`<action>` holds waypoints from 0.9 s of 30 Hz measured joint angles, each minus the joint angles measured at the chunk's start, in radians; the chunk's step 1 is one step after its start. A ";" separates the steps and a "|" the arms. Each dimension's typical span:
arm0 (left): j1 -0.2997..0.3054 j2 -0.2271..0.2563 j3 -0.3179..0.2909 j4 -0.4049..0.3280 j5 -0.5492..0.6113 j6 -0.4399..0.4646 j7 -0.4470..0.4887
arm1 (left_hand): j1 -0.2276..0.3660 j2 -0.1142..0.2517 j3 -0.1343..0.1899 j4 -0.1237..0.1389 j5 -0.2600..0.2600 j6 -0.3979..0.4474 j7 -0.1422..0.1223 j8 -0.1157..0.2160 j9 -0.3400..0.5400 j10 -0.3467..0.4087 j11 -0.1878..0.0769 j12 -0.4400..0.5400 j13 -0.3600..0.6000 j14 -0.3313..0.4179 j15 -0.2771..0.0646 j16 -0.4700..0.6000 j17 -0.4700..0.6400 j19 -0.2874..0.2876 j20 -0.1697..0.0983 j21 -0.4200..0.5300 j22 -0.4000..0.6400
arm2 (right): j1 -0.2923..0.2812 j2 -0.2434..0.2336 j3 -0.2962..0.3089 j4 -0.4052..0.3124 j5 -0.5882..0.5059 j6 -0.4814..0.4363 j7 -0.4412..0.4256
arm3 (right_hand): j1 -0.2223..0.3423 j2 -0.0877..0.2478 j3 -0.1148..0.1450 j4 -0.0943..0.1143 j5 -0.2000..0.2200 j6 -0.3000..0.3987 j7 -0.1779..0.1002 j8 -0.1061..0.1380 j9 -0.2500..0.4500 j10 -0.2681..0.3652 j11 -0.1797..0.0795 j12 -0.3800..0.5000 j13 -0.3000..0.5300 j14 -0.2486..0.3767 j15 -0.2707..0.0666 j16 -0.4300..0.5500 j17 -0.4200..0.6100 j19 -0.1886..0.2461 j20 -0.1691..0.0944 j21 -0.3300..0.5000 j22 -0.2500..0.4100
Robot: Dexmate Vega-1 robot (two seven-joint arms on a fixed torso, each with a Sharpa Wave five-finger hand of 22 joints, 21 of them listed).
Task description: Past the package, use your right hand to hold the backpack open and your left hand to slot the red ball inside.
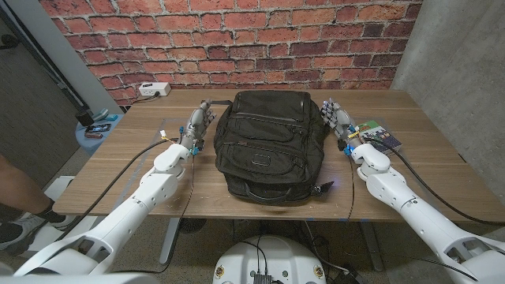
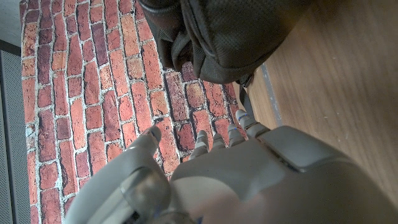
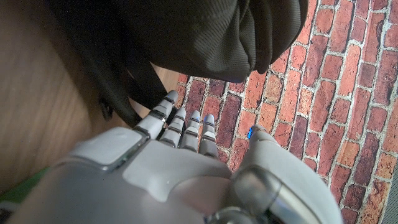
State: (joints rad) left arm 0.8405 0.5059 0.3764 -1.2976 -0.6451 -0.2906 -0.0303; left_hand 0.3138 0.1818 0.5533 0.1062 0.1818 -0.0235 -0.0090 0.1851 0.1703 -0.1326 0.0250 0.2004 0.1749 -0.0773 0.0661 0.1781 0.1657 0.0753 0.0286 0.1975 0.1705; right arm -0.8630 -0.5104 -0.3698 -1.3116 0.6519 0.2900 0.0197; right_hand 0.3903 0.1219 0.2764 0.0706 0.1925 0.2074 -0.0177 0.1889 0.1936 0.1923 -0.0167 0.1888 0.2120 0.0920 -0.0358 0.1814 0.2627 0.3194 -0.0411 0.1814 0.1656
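Observation:
A black backpack (image 1: 271, 142) lies in the middle of the wooden table (image 1: 426, 150), its top and its handle toward the front edge. My left hand (image 1: 196, 125) stands just off the backpack's left side, fingers apart and pointing toward the wall, holding nothing. My right hand (image 1: 339, 120) stands off the backpack's right side, fingers spread, also holding nothing. In the left wrist view my left hand (image 2: 211, 180) points past the backpack (image 2: 224, 34). In the right wrist view my right hand (image 3: 180, 168) points past the backpack's (image 3: 199, 34) corner and straps.
A small green and dark package (image 1: 380, 136) lies on the table just right of my right hand. A white power strip (image 1: 154, 90) sits at the table's back left corner. A round blue stool (image 1: 99, 128) with small items stands beyond the left edge.

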 measured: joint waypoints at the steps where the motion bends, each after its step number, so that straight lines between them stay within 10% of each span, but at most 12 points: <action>1: 0.000 0.000 0.001 0.000 0.001 -0.001 0.000 | 0.000 0.000 0.000 0.000 0.000 0.000 0.000 0.000 0.000 0.000 0.000 0.000 0.000 0.000 0.000 0.000 0.000 0.000 0.000 0.000 0.000 | -0.003 0.000 0.000 -0.003 0.000 0.000 -0.001 | 0.001 0.001 0.000 0.000 0.000 0.000 0.000 0.000 0.000 0.000 0.000 0.000 0.000 0.000 0.000 0.000 0.000 0.000 0.000 0.000 0.000; 27: 0.019 0.025 -0.002 -0.033 0.004 -0.001 -0.008 | 0.017 -0.007 0.015 -0.015 0.000 0.000 0.000 0.000 0.004 0.006 0.006 0.000 0.000 0.000 0.000 0.000 0.000 0.009 -0.002 0.000 0.000 | -0.038 -0.016 -0.001 -0.064 -0.024 0.000 -0.039 | 0.005 -0.003 0.008 -0.009 0.000 0.000 0.000 0.000 0.000 0.000 0.000 0.000 -0.003 0.000 0.000 0.004 -0.012 0.000 0.000 0.004 0.000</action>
State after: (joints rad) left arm 0.8600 0.5313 0.3745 -1.3304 -0.6414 -0.2912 -0.0383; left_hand 0.3307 0.1750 0.5684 0.0910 0.1818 -0.0234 -0.0090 0.1848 0.1748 -0.1268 0.0306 0.2004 0.1746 -0.0771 0.0660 0.1781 0.1655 0.0841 0.0268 0.1975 0.1703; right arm -0.9008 -0.5268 -0.3703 -1.3758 0.6280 0.2900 -0.0191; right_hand 0.3951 0.1189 0.2845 0.0621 0.1924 0.2072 -0.0178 0.1889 0.1934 0.1923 -0.0166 0.1887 0.2091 0.0920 -0.0358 0.1853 0.2506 0.3192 -0.0410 0.1852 0.1655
